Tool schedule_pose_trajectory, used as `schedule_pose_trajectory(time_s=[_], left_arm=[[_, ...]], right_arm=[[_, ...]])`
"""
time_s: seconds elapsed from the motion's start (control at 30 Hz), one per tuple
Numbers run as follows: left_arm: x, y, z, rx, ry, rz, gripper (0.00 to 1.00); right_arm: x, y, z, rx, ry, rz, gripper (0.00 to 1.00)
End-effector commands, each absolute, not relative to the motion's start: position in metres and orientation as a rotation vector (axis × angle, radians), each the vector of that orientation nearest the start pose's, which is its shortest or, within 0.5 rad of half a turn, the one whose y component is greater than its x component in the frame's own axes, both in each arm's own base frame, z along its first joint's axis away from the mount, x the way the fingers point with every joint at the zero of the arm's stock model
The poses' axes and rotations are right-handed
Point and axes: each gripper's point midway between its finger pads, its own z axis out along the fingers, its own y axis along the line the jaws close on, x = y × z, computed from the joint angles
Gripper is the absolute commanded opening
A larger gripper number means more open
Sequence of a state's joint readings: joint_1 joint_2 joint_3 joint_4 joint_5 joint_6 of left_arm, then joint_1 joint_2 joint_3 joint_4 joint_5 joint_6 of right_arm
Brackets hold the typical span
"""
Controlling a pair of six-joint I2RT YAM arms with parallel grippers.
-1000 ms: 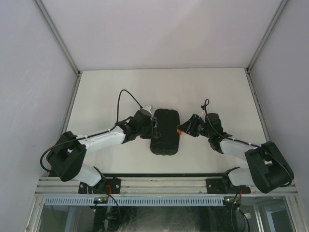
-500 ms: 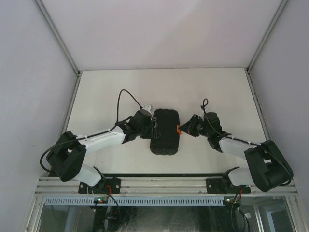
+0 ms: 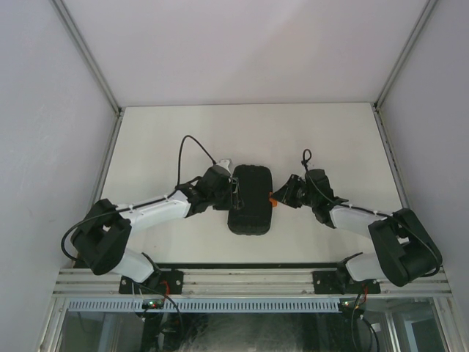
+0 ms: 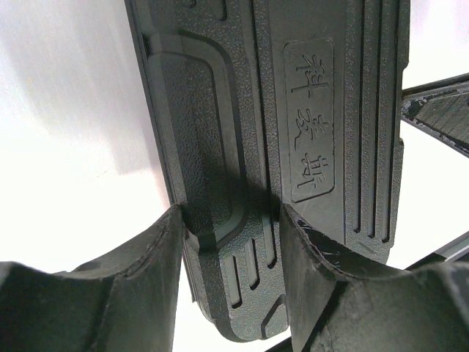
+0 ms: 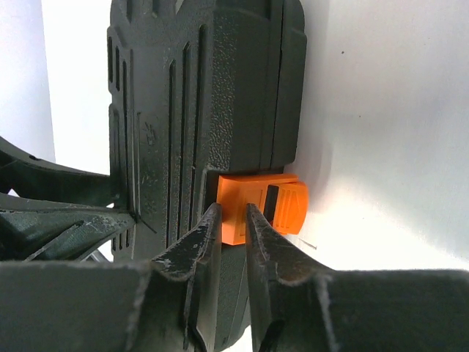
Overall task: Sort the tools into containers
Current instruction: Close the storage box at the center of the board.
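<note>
The black tool case (image 3: 249, 199) lies closed in the middle of the table. Its orange latch (image 3: 272, 198) is on its right side. My left gripper (image 3: 233, 192) is shut on the case's left edge; in the left wrist view its fingers (image 4: 157, 257) clamp the ribbed shell (image 4: 322, 110), with the gripper (image 4: 231, 220) astride the rim. My right gripper (image 3: 278, 196) is at the latch; in the right wrist view it (image 5: 233, 213) is nearly closed, tips against the orange latch (image 5: 282, 202) beside the case (image 5: 220, 95). No tools are in view.
The white table (image 3: 161, 139) is walled by pale panels on three sides. A metal rail (image 3: 249, 279) runs along the near edge, where both arm bases stand. A black cable loops above each wrist.
My right gripper has moved slightly left, closing onto the latch side of the case. The left arm and the case have not moved.
</note>
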State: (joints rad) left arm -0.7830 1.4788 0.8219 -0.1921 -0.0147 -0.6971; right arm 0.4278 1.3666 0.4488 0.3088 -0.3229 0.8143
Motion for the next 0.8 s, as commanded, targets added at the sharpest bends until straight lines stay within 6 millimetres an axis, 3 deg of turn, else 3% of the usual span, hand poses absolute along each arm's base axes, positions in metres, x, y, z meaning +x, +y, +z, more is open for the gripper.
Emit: schedule_pose_trajectory(time_s=[0.0,0.27,0.5,0.6,0.77], left_arm=[[0.21,-0.27,0.028,0.211,2.691,-0.566,0.52],[0.21,-0.273,0.027,0.224,2.694,-0.57,0.51],[0.21,-0.278,0.028,0.247,2.692,-0.571,0.5],[0.21,-0.277,0.028,0.242,2.694,-0.562,0.5],[0.211,-0.271,0.025,0.224,2.698,-0.516,0.5]], right_arm=[[0.251,0.231,0.051,0.171,2.416,1.059,0.17],[0.248,0.233,0.038,0.157,2.472,1.042,0.12],[0.236,0.235,0.013,0.14,2.568,0.982,0.07],[0.237,0.235,0.019,0.133,2.548,0.974,0.09],[0.251,0.229,0.052,0.128,2.44,0.961,0.15]])
